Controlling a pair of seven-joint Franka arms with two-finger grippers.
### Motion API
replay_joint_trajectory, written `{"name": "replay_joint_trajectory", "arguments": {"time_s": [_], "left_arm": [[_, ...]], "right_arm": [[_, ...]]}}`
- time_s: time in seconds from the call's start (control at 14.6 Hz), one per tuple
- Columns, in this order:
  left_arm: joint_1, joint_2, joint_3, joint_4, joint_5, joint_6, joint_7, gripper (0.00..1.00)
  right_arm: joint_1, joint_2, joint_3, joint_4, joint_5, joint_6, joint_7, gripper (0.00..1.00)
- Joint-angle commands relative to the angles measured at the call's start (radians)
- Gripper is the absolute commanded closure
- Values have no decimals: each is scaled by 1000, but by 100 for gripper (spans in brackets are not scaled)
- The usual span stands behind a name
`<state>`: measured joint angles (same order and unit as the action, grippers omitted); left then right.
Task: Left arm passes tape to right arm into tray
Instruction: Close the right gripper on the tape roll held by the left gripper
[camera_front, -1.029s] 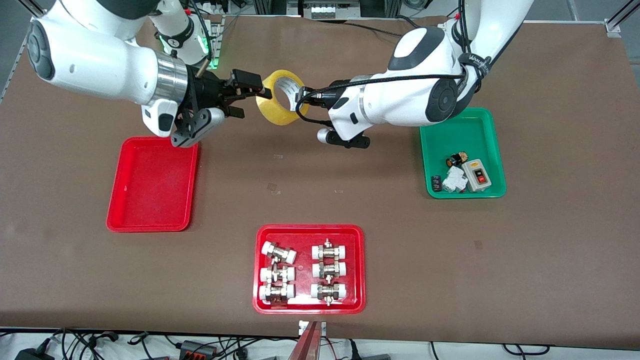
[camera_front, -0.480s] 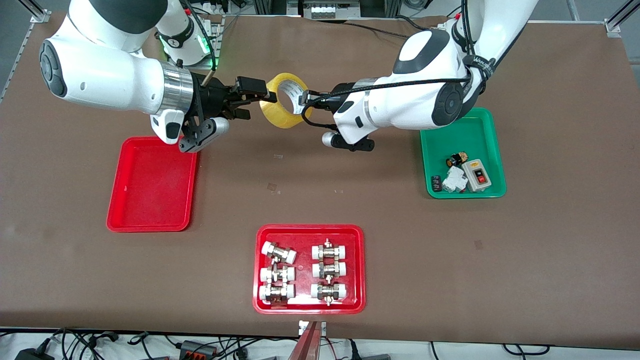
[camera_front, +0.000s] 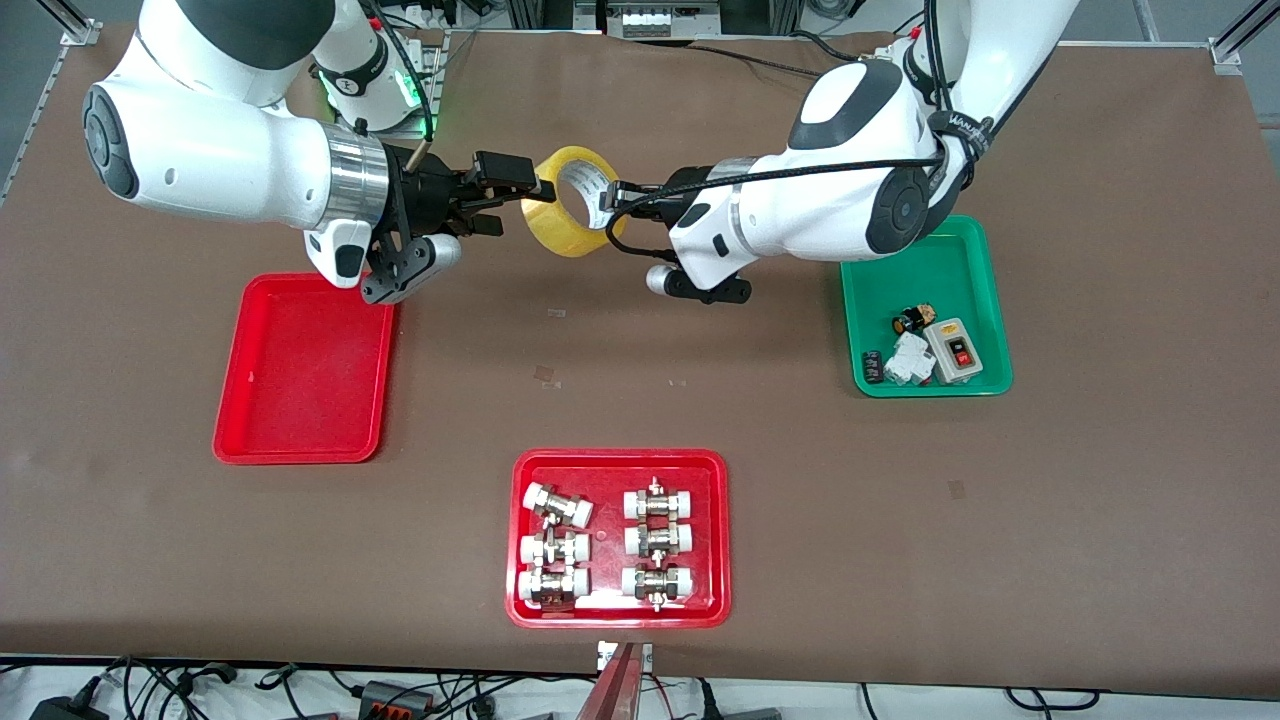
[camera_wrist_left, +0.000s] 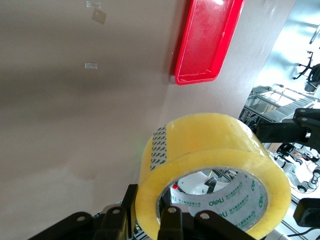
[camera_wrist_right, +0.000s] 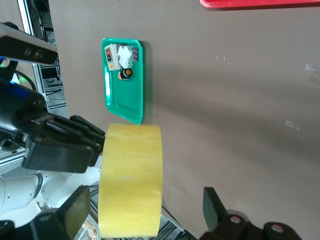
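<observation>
Since before, right pincer (camera_front: 512, 200) has stayed open by tape (camera_front: 572, 222).

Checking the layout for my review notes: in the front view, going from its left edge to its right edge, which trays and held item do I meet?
Bare red tray → tape held up by the left tool → red tray of fittings → green tray.
</observation>
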<state>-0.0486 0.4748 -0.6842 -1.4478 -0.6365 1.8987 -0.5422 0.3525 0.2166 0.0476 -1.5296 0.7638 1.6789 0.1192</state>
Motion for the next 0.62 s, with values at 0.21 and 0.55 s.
{"name": "replay_joint_trajectory", "arguments": {"time_s": [0.21,0.55], "left_arm": [[13,1,-11,15,-29,-29,2,100],[13,1,-11,15,-29,-30,2,100]], "right_arm": [[10,15,-8,3,71,-8,16,0],[14,18,-8,3,74,-8,16,0]]}}
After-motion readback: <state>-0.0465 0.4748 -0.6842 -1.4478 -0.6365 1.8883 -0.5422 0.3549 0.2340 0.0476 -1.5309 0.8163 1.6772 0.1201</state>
